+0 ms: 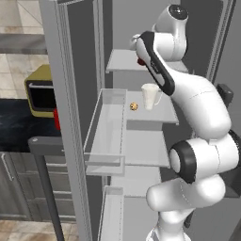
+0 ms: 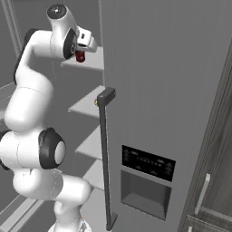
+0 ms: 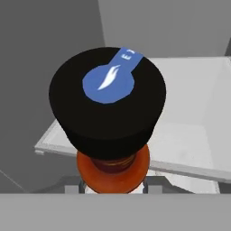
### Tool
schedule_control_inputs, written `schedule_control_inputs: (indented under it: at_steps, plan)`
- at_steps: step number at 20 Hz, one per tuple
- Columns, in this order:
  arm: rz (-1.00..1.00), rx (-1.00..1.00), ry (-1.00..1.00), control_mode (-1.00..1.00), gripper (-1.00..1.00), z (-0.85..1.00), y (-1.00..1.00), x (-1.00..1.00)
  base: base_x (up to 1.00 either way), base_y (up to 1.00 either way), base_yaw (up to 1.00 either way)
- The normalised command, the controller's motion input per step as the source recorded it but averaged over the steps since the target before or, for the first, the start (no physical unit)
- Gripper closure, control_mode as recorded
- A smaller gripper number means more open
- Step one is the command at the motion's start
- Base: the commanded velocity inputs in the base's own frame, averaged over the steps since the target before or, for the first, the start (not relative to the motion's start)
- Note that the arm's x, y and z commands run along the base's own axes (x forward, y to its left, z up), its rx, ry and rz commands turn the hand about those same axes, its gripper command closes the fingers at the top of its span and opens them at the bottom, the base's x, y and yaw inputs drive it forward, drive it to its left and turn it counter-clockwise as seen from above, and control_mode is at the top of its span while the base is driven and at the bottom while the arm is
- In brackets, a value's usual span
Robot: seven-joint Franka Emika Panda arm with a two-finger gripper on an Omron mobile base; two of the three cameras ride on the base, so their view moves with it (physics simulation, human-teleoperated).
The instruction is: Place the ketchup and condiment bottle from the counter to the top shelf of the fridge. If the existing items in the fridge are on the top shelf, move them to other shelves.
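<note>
At the far left of the left base view a yellow appliance [image 1: 41,92] sat on the dark bench [image 1: 19,124], well away from the work. Next came the open fridge door [image 1: 70,117], its empty door bin [image 1: 106,127] hanging beside the shelves. On the middle shelf [image 1: 153,110] stood a pale cup [image 1: 150,96] with a small round brownish item [image 1: 134,106] just to its left; both sat below the top level, so by my judgement they needed no moving.

Further right and higher, the top shelf [image 1: 123,61] carried the arm's reach. A red bottle [image 1: 140,61], probably the ketchup, hung at the gripper [image 1: 140,55] just above the shelf's near edge. From the right base view the same bottle [image 2: 80,56] showed red beneath the hand [image 2: 84,43], in front of the shelf [image 2: 88,63].

In the hand view the bottle's black cap [image 3: 107,106] with its blue mark faced the camera, the orange-red body [image 3: 113,173] running down between the fingers, so the fingers looked closed on it low on the body. The bottle seemed carried lengthwise along the hand to clear the shelf lip [image 3: 135,160]. Whether it touched the shelf could not be told.
</note>
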Motion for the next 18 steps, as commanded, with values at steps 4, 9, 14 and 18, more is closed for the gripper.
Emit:
schedule_control_inputs:
  at_steps: [4, 9, 14, 18]
  plan:
    - [0.00, -0.02, 0.04, -1.00, 1.00, -0.23, 0.00, 0.81, 0.00, 0.00, 0.00]
    - [0.00, -0.04, 0.05, -1.00, 1.00, -0.19, 0.00, 0.58, 0.00, 0.00, 0.00]
    - [0.00, -0.04, 0.01, -1.00, 1.00, -0.13, 0.00, 0.27, 0.00, 0.00, 0.00]
    - [0.00, 0.00, 0.00, -1.00, 1.00, -0.09, 0.00, 0.24, 0.00, 0.00, 0.00]
